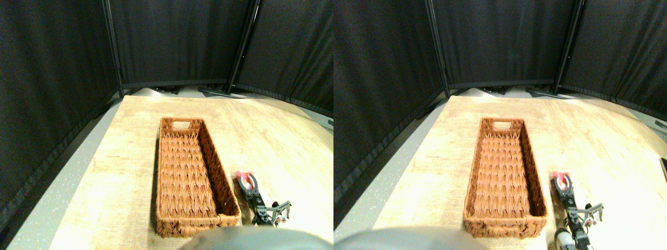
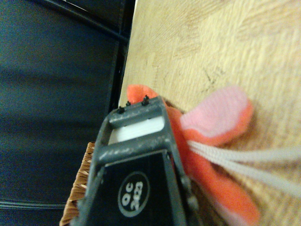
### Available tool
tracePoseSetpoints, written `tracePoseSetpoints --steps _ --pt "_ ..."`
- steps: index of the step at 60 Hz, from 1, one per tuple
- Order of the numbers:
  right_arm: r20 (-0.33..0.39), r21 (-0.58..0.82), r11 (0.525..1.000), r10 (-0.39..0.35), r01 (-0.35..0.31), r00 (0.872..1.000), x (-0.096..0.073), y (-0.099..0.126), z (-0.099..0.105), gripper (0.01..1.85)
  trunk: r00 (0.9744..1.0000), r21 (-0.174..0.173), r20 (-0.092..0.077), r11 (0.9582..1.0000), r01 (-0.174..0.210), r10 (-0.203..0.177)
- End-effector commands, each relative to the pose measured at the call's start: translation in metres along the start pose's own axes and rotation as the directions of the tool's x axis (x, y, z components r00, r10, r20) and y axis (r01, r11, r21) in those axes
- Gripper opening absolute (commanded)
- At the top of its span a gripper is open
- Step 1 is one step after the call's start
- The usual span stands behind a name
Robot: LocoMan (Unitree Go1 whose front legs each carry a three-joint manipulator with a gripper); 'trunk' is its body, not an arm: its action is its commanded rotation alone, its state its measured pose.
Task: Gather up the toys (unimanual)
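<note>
1. Toy (image 1: 245, 179), red with a pink ear and pale strings, lies on the wooden table (image 1: 281, 140) just right of the wicker basket (image 1: 185, 177), at the tip of my right gripper (image 1: 249, 183).
2. Whether the jaws have closed on it, I cannot tell; the wrist view shows 1 jaw frame against the plush.
3. I judge this the grasp step.
4. Next: confirm the hold, lift, and carry it left over the near wall of the basket, which holds 0 toys.

Red plush toy (image 2: 221, 155) with pink ear and pale strings, lying on wooden counter (image 2: 211, 42), pressed against dark gripper frame (image 2: 136, 155); wicker basket (image 2: 77, 188) edge beside.
</note>
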Motion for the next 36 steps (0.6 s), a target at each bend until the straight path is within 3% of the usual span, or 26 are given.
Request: tracePoseSetpoints --steps 1,13,21,23,36 --pt "0.028 0.028 0.998 0.059 -0.060 0.998 0.000 0.026 0.009 0.06 0.9999 -0.010 -0.012 1.0000 0.001 -0.001" --pt "0.014 -0.003 0.993 0.114 -0.114 0.993 0.000 0.055 0.018 0.06 1.0000 -0.010 -0.007 0.9999 0.007 -0.007" --pt "-0.032 -0.021 0.991 0.128 -0.129 0.991 -0.002 0.076 0.017 0.06 1.0000 -0.017 -0.003 0.9998 0.008 -0.008" --pt "-0.089 -0.051 0.988 0.143 -0.148 0.986 -0.002 0.085 0.015 0.06 1.0000 -0.022 -0.001 0.9997 0.007 -0.007" --pt "-0.207 -0.023 0.988 0.143 -0.151 0.968 -0.002 0.107 -0.004 0.06 0.9999 -0.054 0.005 0.9985 -0.012 0.012"
